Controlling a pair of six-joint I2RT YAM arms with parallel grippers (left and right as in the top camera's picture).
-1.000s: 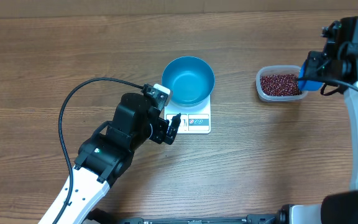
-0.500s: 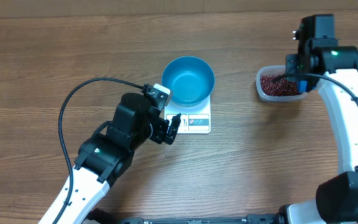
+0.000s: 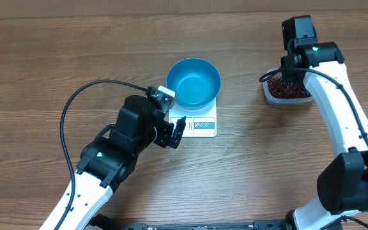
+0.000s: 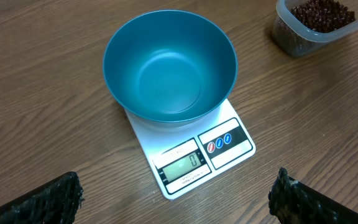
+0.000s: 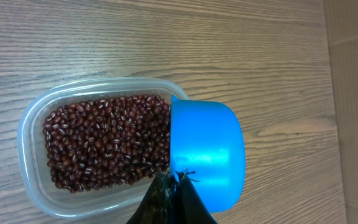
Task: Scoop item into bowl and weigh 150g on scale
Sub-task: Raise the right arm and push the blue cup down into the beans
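Right gripper (image 5: 171,182), pinched shut on a small blue plastic scoop (image 5: 207,155), has swung inward from the table (image 3: 43,64) edge. Nearest, the left gripper (image 3: 174,133) hangs wide open, empty, before a flat white square scale (image 4: 229,140) reading zero under an empty round blue bowl (image 4: 169,74). Farther off, the scoop overhangs dark red-brown beans (image 5: 104,149) in a clear plastic tub (image 5: 30,124); scooping looks about to begin.

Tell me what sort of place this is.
Probably a robot test bench rather than a real kitchen. A left arm and a right arm work over a wood-grain table. A kitchen scale carries an empty blue bowl, with a clear tub of beans set apart.
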